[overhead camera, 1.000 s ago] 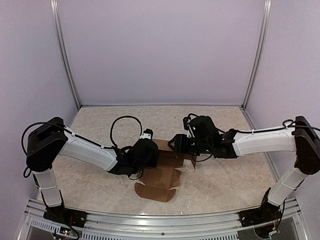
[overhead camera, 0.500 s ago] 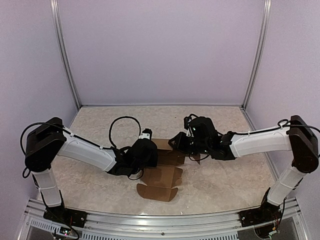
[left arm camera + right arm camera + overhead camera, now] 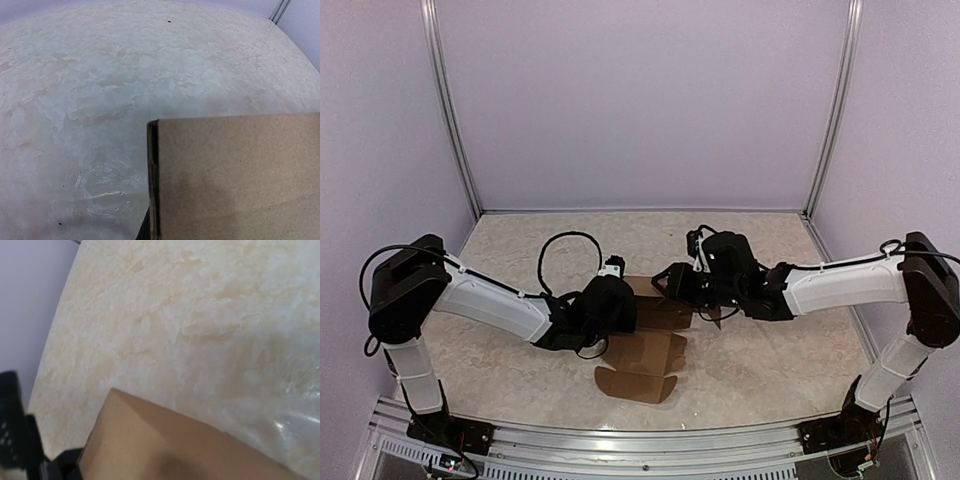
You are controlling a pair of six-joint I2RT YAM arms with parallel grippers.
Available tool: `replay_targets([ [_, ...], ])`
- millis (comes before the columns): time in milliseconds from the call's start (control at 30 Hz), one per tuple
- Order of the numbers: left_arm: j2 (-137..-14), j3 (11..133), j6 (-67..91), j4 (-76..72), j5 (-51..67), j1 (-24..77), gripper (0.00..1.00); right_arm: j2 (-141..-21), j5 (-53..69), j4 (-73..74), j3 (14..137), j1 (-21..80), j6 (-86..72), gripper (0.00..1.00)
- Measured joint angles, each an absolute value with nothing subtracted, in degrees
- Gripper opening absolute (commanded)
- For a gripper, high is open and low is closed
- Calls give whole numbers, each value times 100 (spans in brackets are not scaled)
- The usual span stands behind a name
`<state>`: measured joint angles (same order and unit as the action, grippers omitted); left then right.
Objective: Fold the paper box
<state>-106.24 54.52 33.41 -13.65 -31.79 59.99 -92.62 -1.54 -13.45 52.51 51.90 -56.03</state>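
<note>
Paper box (image 3: 642,358) mid-table (image 3: 770,350), near flaps flat, far panels raised between arms. Left gripper (image 3: 618,308) closed at box's left side. Right gripper (image 3: 672,284) at far-right panel; finger state cannot tell.

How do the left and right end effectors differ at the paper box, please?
The left end effector meets the paper box at its left side; the right end effector at its far right. The left is shut; the right's opening is unclear. Both sit close to it.
</note>
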Motion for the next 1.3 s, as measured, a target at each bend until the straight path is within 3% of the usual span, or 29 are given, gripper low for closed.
replay_targets([
  [233,-10379,5398,3433,-1433,-2753,5706,0,-8427,-228,-1004,4980,5190,-5004,49],
  [767,-9432,4696,4202,-2246,-1074,4458,0,-5771,-867,-891,3804,5190,-3774,48],
  [1033,-9229,4442,4915,-2976,-12,4136,0,-5918,-755,-1584,3385,5190,-3924,49],
  [1300,-9148,4375,5339,-3566,725,4128,0,-6908,-56,-2917,3389,5190,-4471,57],
])
